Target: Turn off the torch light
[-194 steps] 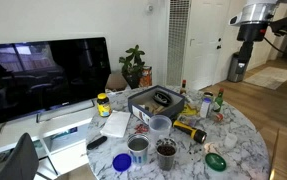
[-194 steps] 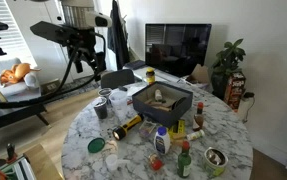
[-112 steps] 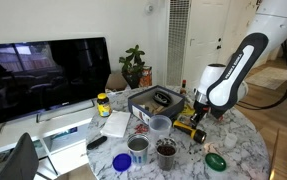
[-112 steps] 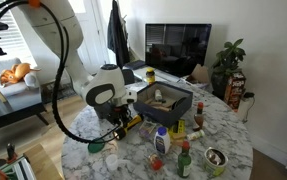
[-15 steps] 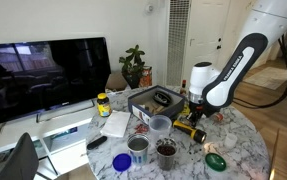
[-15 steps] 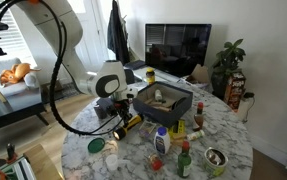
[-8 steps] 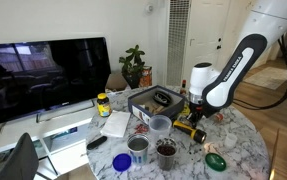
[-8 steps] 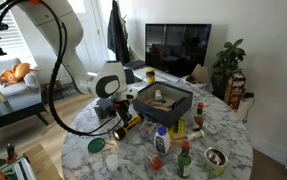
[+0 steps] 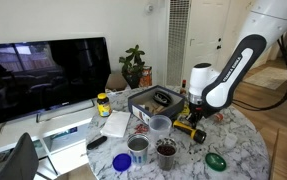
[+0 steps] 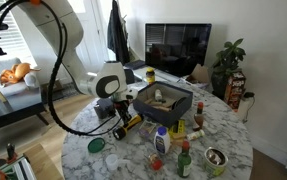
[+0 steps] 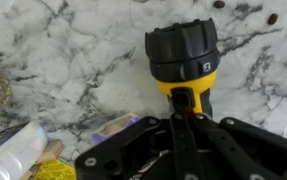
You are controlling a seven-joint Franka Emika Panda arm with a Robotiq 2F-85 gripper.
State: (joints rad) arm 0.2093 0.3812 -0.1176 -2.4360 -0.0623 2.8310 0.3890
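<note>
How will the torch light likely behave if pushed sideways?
Lying on its side, the cylindrical torch light could roll. Its body looks rigid, so unlikely to flex. The marble table looks smooth, so it may slide.

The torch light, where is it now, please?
In both exterior views the torch light lies on the marble table, beside the black tray, under the end effector.

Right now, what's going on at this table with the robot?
The robot arm has brought its tool down onto the yellow and black torch, which lies on its side on the cluttered marble table. In the wrist view the tool is shut, with its tip on the yellow body just behind the black head. The torch isn't lifted, and the pictures don't show whether its light is on.
</note>
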